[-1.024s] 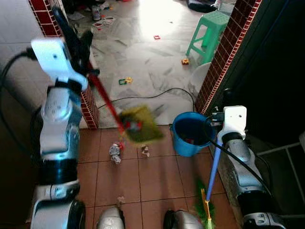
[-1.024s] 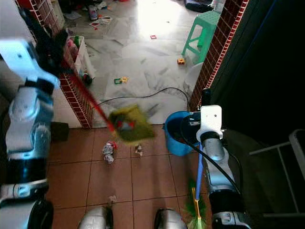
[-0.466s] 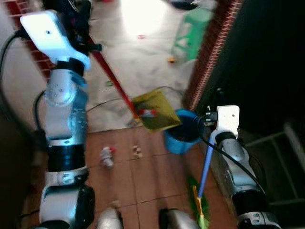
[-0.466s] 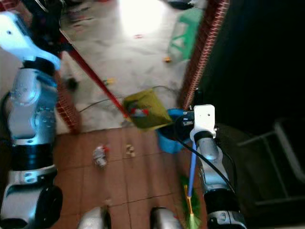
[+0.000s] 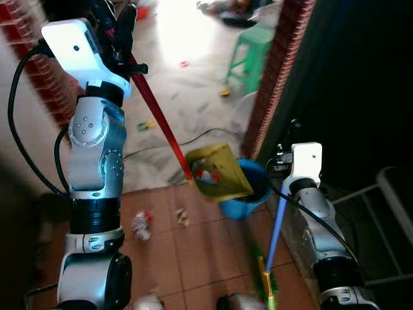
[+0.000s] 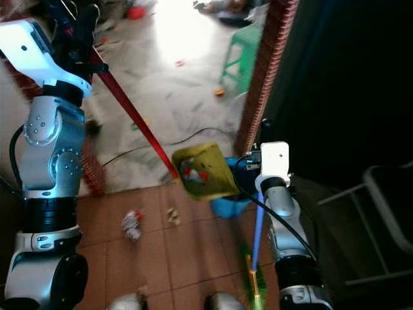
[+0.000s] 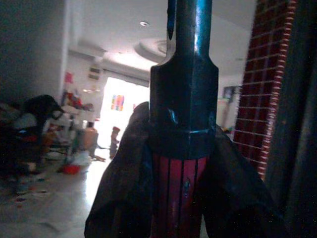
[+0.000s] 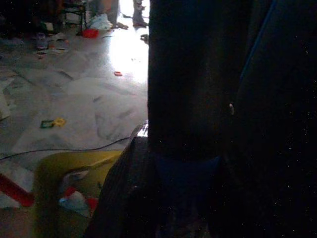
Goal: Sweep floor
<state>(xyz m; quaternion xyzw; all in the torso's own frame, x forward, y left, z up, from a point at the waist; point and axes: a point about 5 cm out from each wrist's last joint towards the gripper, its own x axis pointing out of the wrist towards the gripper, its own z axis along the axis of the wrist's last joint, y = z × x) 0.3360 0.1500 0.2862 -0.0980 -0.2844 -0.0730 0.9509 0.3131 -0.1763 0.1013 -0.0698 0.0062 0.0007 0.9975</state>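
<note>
1. Clamping the red handle, your left gripper hung the loaded yellow dustpan above the blue bucket's 10 o'clock rim.
2. Your right gripper was closed around the blue broom.
3. Tipping early could have spilled scraps onto the tiles.

Legible text: none.
You will find no readable words, labels, brands, numbers or signs on any item here; the surfaces in view are plain, blurred or too dark to read.
</note>
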